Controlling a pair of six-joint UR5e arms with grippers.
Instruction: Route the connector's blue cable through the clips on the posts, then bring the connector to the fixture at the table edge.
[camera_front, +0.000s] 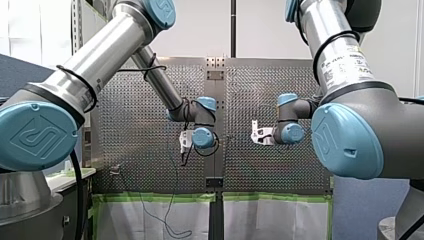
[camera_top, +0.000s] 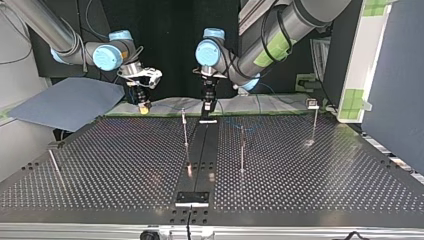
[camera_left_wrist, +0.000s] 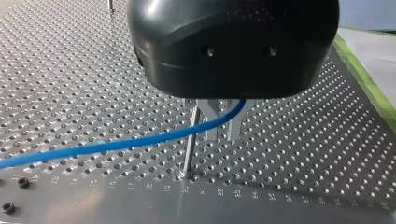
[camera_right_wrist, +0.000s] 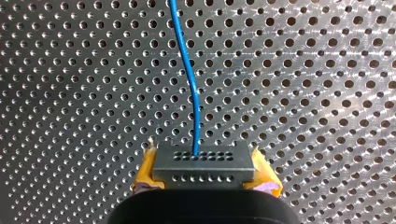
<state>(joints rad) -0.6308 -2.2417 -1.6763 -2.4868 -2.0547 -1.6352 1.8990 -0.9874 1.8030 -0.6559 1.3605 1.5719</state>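
Note:
In the right wrist view my right gripper (camera_right_wrist: 204, 179) is shut on the dark connector (camera_right_wrist: 203, 164), with a yellow pad (camera_right_wrist: 145, 172) on either side of it. The blue cable (camera_right_wrist: 188, 74) leaves the connector's face and runs ahead over the perforated plate. In the left wrist view my left gripper (camera_left_wrist: 223, 135) has its metal fingers (camera_left_wrist: 211, 126) shut on the blue cable (camera_left_wrist: 140, 142), right beside a thin post (camera_left_wrist: 190, 144). In the top view my right gripper (camera_top: 144, 106) hangs at the far left and my left gripper (camera_top: 206, 112) near the middle, behind a post (camera_top: 185, 132).
Further posts (camera_top: 242, 150) (camera_top: 315, 122) (camera_top: 54, 162) stand on the perforated table (camera_top: 310, 175). A black strip (camera_top: 200, 150) runs down the middle to a fixture (camera_top: 192, 197) at the near edge. A blue-grey sheet (camera_top: 70, 102) lies at the top view's far left.

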